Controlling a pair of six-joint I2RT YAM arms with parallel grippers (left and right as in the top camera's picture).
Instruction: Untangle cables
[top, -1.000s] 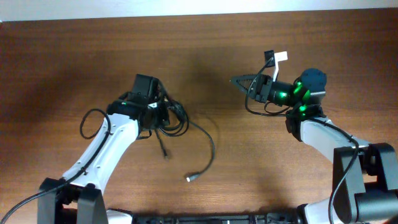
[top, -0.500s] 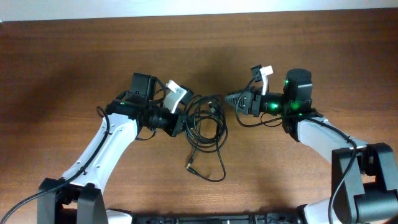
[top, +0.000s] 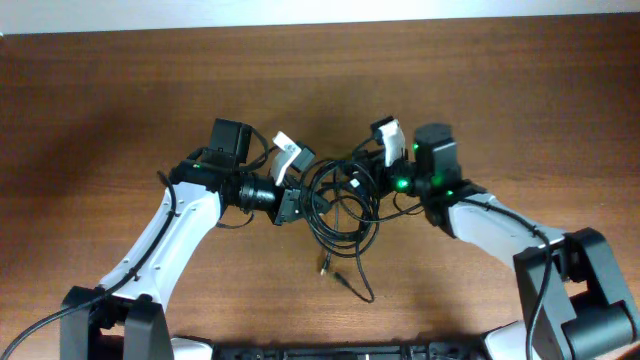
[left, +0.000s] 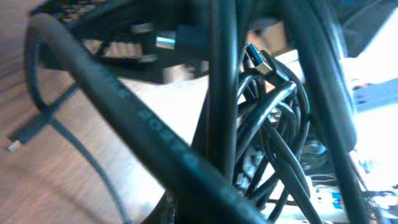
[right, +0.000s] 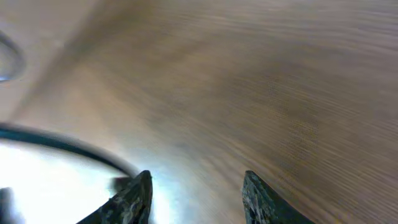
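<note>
- Left gripper: touches the left edge of the cables. The left wrist view is filled with cord and the fingers are hidden, so you cannot tell whether it is clamped. Treat it as your anchor and confirm the hold before any pull.
- Cables: one knotted coil lies between the two grippers. Two loose tails trail from the coil toward the robot's side, and one ends in a plug tip. Another plug sits wedged in the coil.
- Right gripper: sits at the coil's right edge with its fingers apart and nothing between them. One blurred cord lies just left of them. Take a single outer loop, not the bunch, and draw it slowly rightward.
- Room: the table is bare wood right of the coil and beyond it, and its far edge is well apart from the coil. The robot's side of the coil is crowded by tails and arms.
</note>
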